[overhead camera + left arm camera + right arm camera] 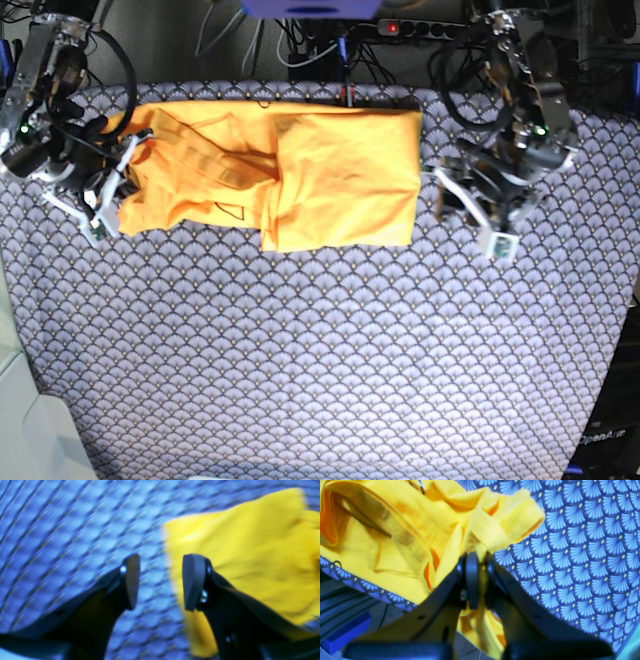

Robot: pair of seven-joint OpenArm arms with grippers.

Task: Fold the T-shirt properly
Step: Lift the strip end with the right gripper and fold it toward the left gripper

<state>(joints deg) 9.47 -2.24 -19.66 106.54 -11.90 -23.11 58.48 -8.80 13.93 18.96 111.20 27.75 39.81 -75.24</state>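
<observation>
Prob. soft, light shirt [445,527], pinched by right claw [482,580], upper left of base view; left claw [161,582] spread; best to grip flat edge, upper centre.

the left wrist view blurs the shirt [245,562]; its right side is cut off.

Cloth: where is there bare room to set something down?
Bare: the broad front of the cloth, below the T-shirt in the base view. Crowded: its far left, where the right gripper pinches the bunched T-shirt.
</observation>
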